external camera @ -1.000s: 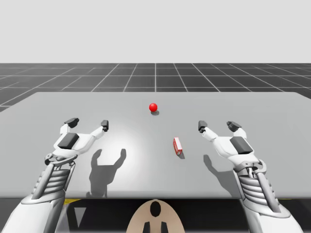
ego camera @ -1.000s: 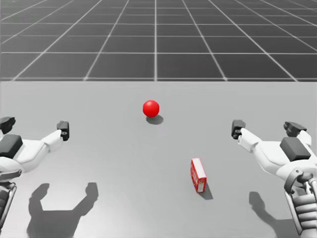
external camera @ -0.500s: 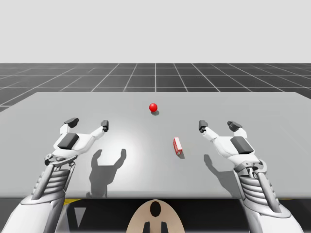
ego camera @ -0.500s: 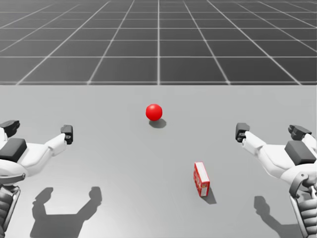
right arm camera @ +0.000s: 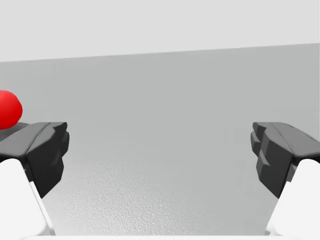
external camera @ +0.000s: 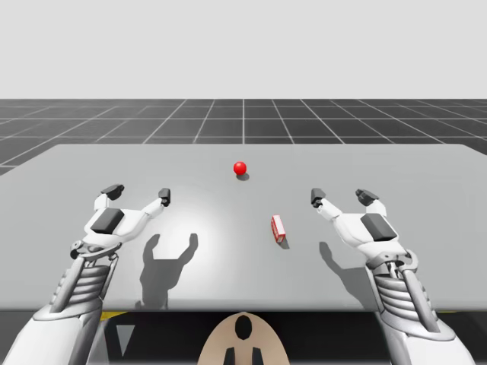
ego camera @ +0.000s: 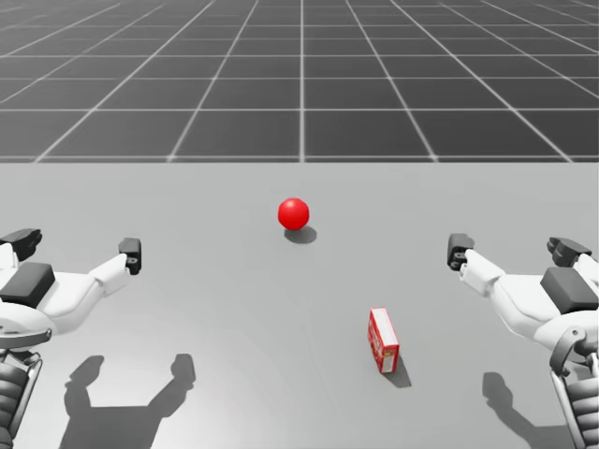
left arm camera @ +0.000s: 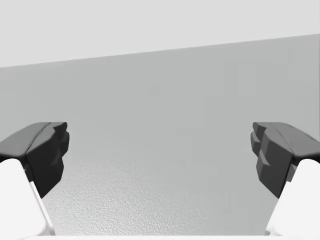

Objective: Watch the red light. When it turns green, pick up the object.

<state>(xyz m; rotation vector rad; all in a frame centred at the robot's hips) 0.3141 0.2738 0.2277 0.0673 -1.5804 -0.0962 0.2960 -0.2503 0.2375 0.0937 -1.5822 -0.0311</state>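
Both grippers hang wide open above the grey table (external camera: 396, 163), and neither holds anything. My left gripper (external camera: 138, 192) is over the left part of the tabletop, its two dark fingertips spread far apart and pointing toward the far side, turned slightly inward. In the left wrist view, bare table surface lies between its fingers (left arm camera: 45, 150). My right gripper (external camera: 342, 197) mirrors it on the right, spread just as wide. In the right wrist view, the light (right arm camera: 9, 109) sits ahead of that gripper, just outside one finger. Both forearms come in from the near edge, angled a little toward the middle. They cast dark shadows on the table, so the hands are above the surface rather than on it.

The light is a small glossy ball, red, resting on the table beyond the middle, between the two arms and farther off than either gripper. The object is a small red box (external camera: 278, 228) with pale markings on its side. It stands upright on a narrow edge, right of centre, nearer than the ball and well apart from it. It is to the left of my right gripper, closer to that one than to my left, and stands free on the table.
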